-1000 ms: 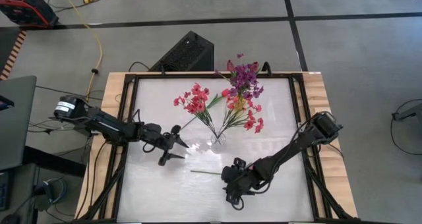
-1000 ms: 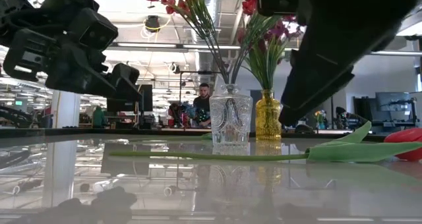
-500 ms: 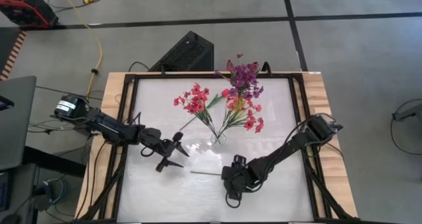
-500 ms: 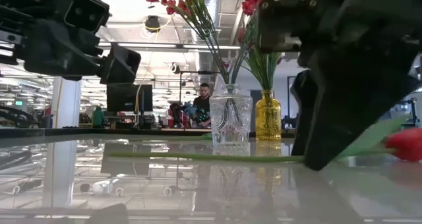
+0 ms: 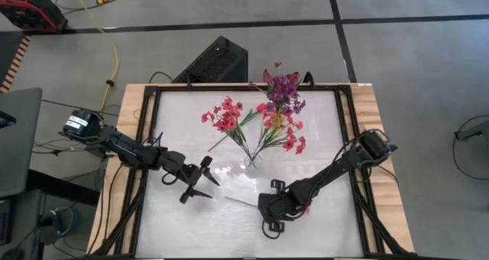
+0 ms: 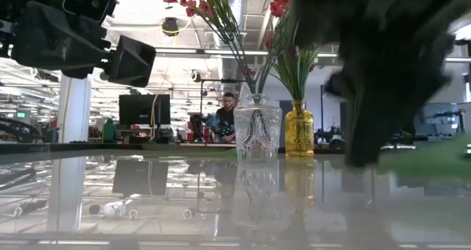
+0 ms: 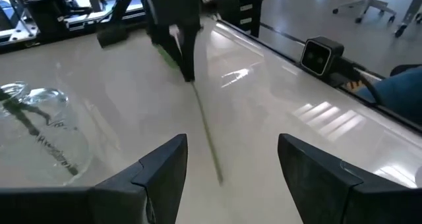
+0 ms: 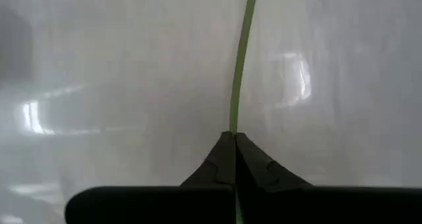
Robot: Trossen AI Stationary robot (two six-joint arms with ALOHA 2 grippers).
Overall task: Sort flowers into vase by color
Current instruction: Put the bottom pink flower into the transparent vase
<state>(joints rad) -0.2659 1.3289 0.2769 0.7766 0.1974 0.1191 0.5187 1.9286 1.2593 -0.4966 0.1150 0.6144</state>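
Observation:
A red tulip lies near the table's front edge. Its bud shows right of my right gripper, which is shut on its thin green stem. The stem's free end points toward my left gripper, which hovers open with nothing between its fingers. A clear glass vase holds red flowers. An amber vase behind it holds purple flowers. In the low view my right arm is a dark blur. My right gripper pinches the tulip's stem between its two fingertips, at a point between bud and free end. The fingers come steeply from above. The stem runs straight out past them toward the table's left. Whether its free end touches the table, I cannot tell.
Both vases stand mid-table, just beyond the two grippers. A black frame borders the glossy white tabletop. A small camera box sits at the table's edge. A person is in the room far behind.
My right gripper has tipped down onto the stem and shut on it. The stem, which lay level across the table, has turned a little, and it no longer shows in the low view. My left gripper has drifted toward the near edge, still open.

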